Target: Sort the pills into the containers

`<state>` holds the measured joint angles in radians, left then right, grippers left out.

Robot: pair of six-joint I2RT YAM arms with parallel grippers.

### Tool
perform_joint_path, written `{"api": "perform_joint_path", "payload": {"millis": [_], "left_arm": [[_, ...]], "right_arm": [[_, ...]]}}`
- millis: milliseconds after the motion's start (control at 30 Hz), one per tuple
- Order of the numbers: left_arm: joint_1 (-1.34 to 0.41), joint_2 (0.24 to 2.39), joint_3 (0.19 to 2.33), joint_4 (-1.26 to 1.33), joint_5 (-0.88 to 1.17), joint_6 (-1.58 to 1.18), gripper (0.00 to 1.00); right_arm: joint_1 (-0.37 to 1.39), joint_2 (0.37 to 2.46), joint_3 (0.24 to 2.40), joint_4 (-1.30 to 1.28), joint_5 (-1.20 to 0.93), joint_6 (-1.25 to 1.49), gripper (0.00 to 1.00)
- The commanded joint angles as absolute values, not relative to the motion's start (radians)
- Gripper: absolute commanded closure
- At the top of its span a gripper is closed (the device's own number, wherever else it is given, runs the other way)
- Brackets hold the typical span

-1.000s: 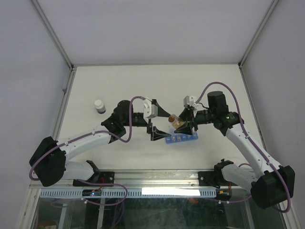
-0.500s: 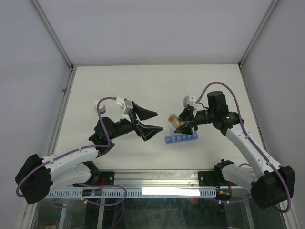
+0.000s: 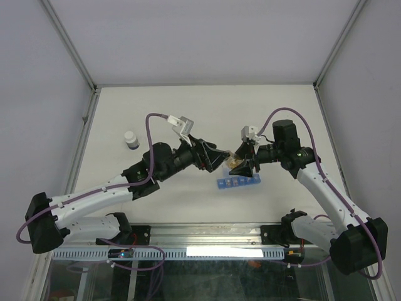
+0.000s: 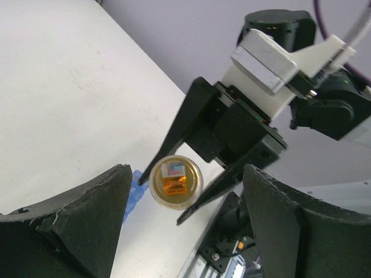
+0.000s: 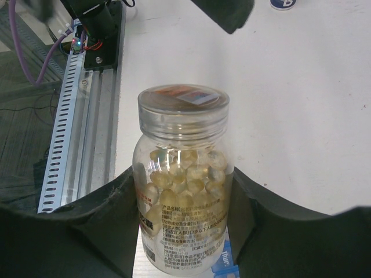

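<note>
Top external shows the white table (image 3: 282,113), where the left gripper (image 3: 219,160) is spread wide and empty, facing the right gripper (image 3: 241,162). The blue pill-organiser strip (image 3: 237,183) lies flat on the table just below the right gripper, which clamps a lidded bottle (image 3: 234,161) of yellowish capsules (image 5: 185,174).

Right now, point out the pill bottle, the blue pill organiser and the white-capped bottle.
pill bottle (image 5: 182,174), right wrist view, its pill-filled body.
blue pill organiser (image 3: 240,184), top view, middle of the strip.
white-capped bottle (image 3: 130,135), top view, its cap.
</note>
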<state>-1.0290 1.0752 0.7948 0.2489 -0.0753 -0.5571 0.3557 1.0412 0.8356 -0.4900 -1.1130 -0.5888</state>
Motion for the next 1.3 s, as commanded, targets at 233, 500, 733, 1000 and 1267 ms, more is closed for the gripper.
{"api": "perform_joint_path", "payload": {"millis": [233, 500, 733, 1000, 1267], "left_arm": [[-1.058, 1.198, 0.940, 0.142, -0.094, -0.485, 0.24], [-1.062, 1.219, 0.947, 0.141, -0.062, -0.482, 0.40], [-1.062, 1.235, 0.955, 0.138, -0.015, -0.468, 0.69], [-1.053, 1.237, 0.870, 0.262, 0.254, -0.297, 0.95], [-1.042, 1.264, 0.803, 0.248, 0.745, 0.323, 0.91]], "right_arm": [[0.350, 1.037, 0.873, -0.437, -1.140, -0.591, 1.00], [0.350, 1.036, 0.873, -0.436, -1.140, -0.591, 1.00], [0.350, 1.034, 0.874, -0.437, -1.142, -0.590, 1.00], [0.350, 1.031, 0.874, -0.439, -1.144, -0.591, 1.00], [0.350, 1.027, 0.874, -0.439, -1.153, -0.589, 1.00]]}}
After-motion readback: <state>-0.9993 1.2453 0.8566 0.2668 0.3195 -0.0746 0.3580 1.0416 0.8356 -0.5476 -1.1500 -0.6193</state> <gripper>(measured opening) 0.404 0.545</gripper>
